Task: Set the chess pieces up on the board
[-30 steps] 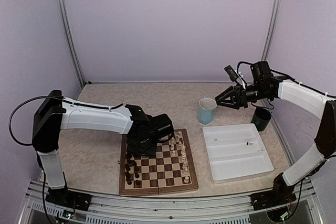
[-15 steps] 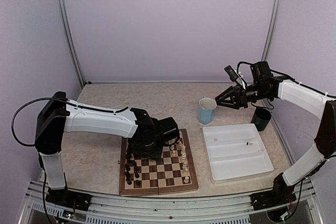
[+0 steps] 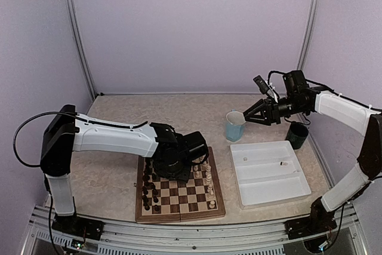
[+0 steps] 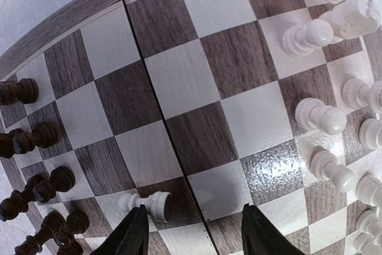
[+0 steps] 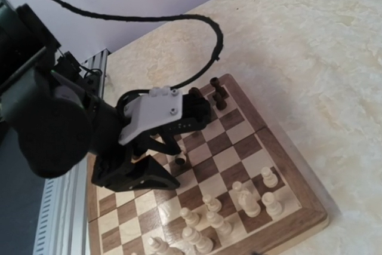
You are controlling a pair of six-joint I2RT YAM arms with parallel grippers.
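Overhead, left-wrist and right-wrist views of a two-arm chess set-up. The board [image 3: 179, 214] lies on the table in front of the left arm, its two halves meeting at a seam that runs across the playing squares. The chess pieces [image 3: 207, 177] stand mostly in two files along the board's right side, and the dark pieces [image 3: 149, 194] occupy the left side. The left gripper [image 4: 194, 208] hangs low over the middle of the board with its fingers [image 4: 134, 234] spread apart and nothing pinched between them. In the left-wrist view, a single cream pawn [image 4: 149, 203] sits on a square just beside the tip of the left-hand finger, inside the gap, with the opposite finger well apart from it. Whether the finger touches the pawn, and whether the pawn is upright or tilted, cannot be told from this view. In the right-wrist view a pale piece shows between the black fingers near the board's centre. The right gripper [image 3: 246, 117] is raised above the table, just beside the rim of a blue mug [image 3: 234, 126], with its fingers held apart and nothing visible between them. A dark cup [image 3: 296, 135] stands to the right of the mug. A white tray [image 3: 265, 182] lies between the board and the right arm's base and holds two small pale objects [image 3: 283, 162], too small to identify.
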